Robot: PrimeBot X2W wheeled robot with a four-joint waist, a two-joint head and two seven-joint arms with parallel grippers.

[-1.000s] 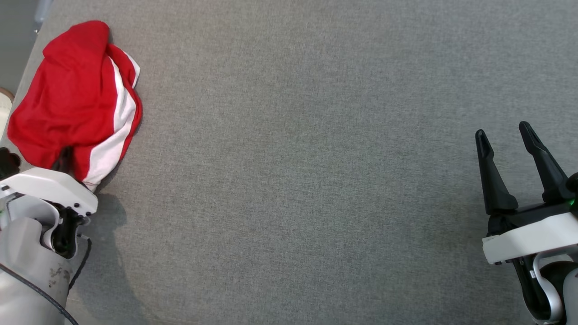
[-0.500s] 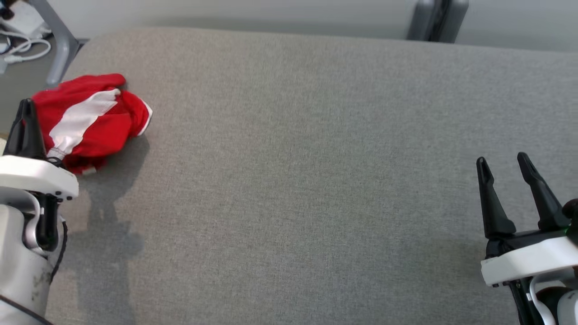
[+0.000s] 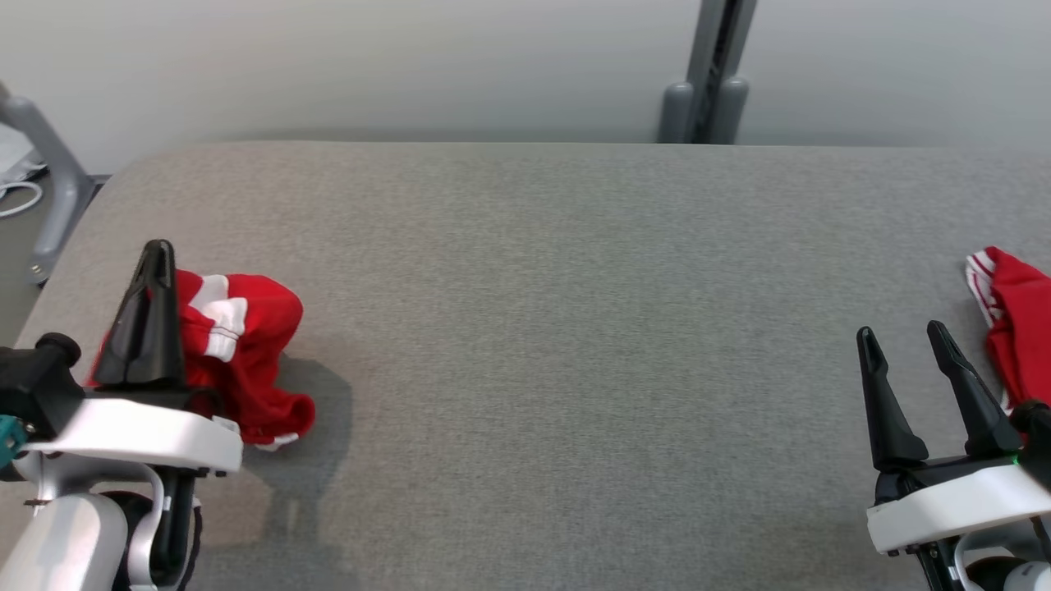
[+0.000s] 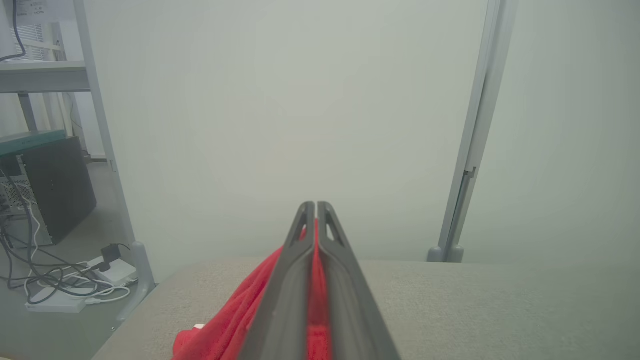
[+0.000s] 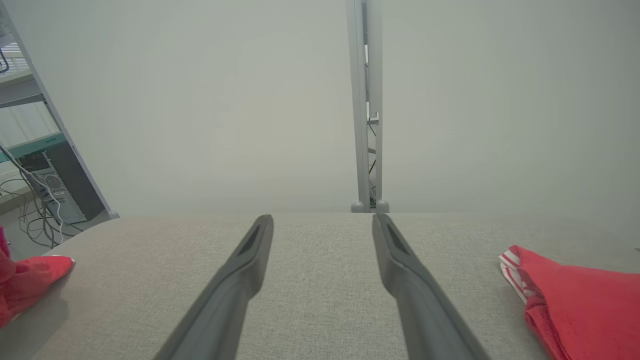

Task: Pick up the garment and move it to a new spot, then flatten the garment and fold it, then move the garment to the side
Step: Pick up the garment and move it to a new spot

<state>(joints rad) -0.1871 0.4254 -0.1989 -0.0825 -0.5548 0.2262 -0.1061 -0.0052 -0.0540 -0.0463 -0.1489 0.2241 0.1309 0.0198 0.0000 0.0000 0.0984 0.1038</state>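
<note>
- left end effector [image 3: 156, 250]: fingers clamped together on a fold of the red-and-white garment [image 3: 254, 361]. the left wrist view shows red cloth squeezed into the slit between them.
- the garment hangs bunched from that pinch at the left end of the grey counter [image 3: 525, 328], with its shadow just beside it. judgement: gripped at one point and raised so it can be carried to a new spot — it is not spread or flattened yet.
- right end effector [image 3: 900, 330]: fingers apart, nothing between them, raised well over the counter's right end. judgement: parked out of the way, ready for a second corner once flattening starts.
- second red striped piece [image 3: 1018, 328] lies on the counter just beside the right fingers, apart from them. the task sentence does not say why it sits there.
- hidden or cut off:
  - the pinched fold and the garment's near side sit behind the left fingers and white wrist housing.
  - cannot tell whether the lowest hem touches the counter or clears it.
  - garment type unreadable while crumpled — shorts or shirt, no call.
  - the second piece runs off the frame's right edge, so its extent is unknown.
  - the grey post [image 3: 706, 74] behind the counter is cut off at the top.
</note>
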